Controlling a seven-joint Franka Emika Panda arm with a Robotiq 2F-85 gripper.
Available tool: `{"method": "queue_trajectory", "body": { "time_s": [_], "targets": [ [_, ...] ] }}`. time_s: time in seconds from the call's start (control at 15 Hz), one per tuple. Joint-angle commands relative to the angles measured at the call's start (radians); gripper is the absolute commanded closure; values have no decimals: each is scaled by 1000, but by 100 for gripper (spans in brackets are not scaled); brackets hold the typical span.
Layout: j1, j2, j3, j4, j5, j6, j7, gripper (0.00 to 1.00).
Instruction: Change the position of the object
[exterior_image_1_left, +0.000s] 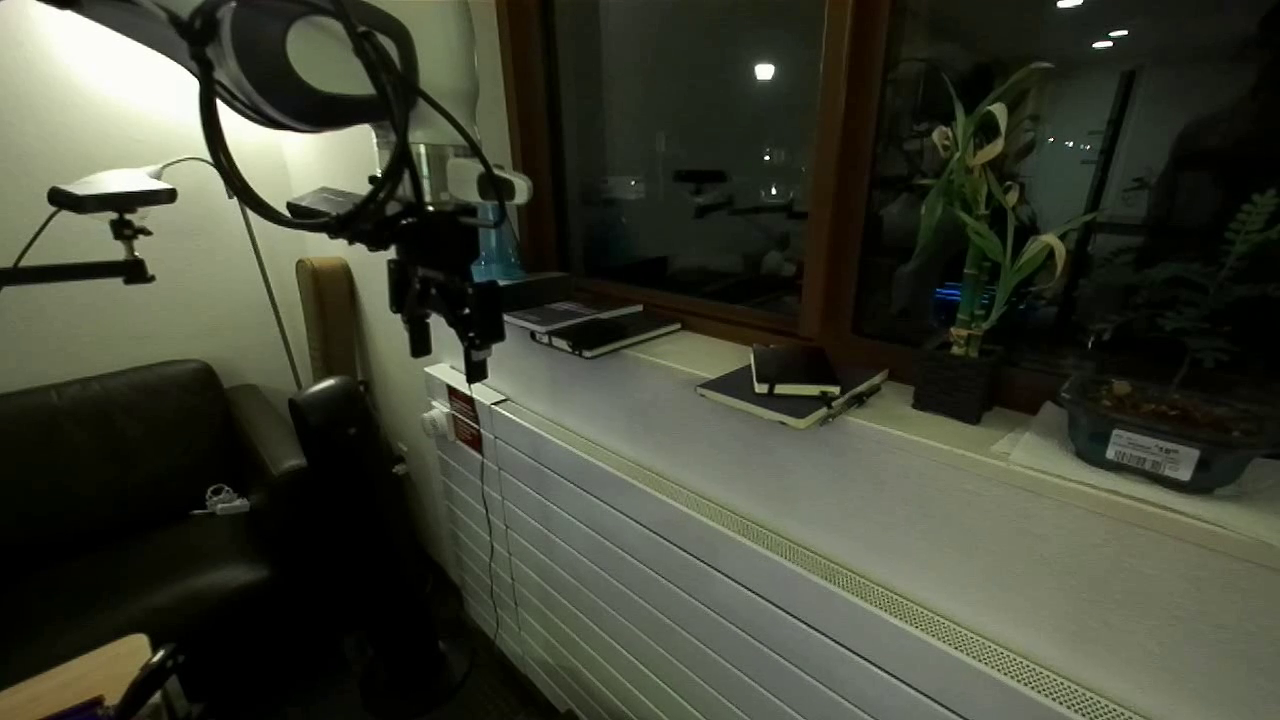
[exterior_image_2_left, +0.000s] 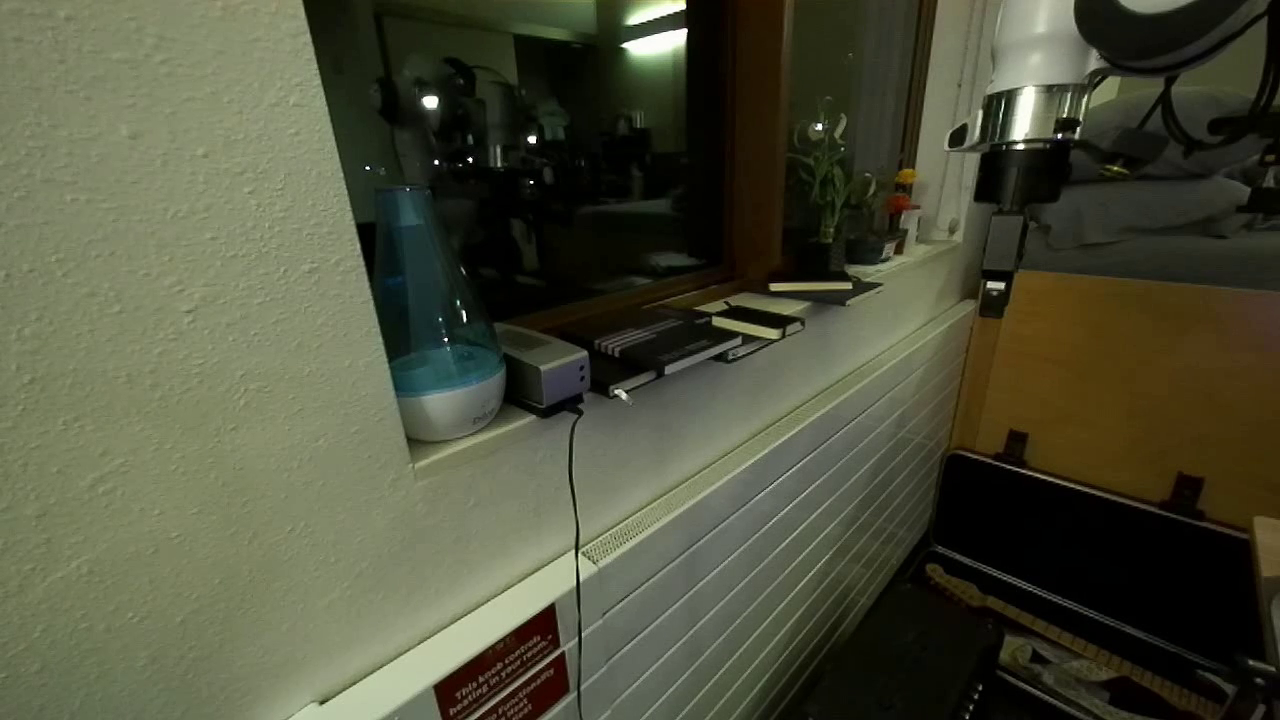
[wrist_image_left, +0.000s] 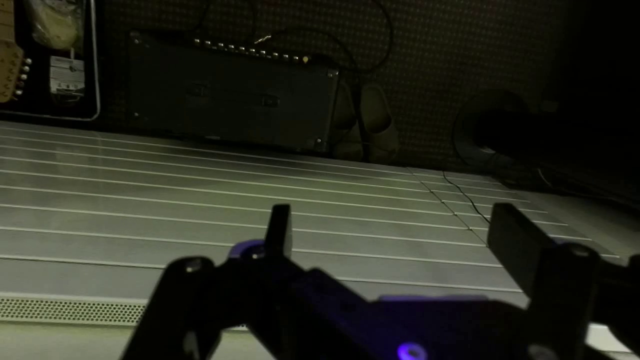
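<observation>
Wrist view — tool (wrist_image_left: 390, 220) spread, roomy gap — perforated radiator edge (wrist_image_left: 72, 311) lower left.

Free above radiator (exterior_image_1_left: 640, 535), partly blocked along windowsill (exterior_image_1_left: 705, 352) by notebooks (exterior_image_1_left: 795, 372) and plants (exterior_image_1_left: 977, 270); over dark floor (wrist_image_left: 440, 60), hard to tell.

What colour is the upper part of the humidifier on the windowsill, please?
The humidifier's upper part is see-through blue; it shows best in an exterior view.

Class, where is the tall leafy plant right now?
In an exterior view, the tall leafy plant stands toward the right in its dark pot on the windowsill, between the stacked dark books and the labelled plastic tub.
</observation>
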Motion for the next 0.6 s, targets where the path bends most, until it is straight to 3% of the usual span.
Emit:
{"method": "queue_trajectory", "body": {
  "time_s": [0.0,0.27,0.53],
  "targets": [
    [-12,1,11,2,4,-2,-3,0],
    [-12,1,11,2,4,-2,-3,0],
    [-15,30,42,67,-73,35,6,0]
  ]
}}
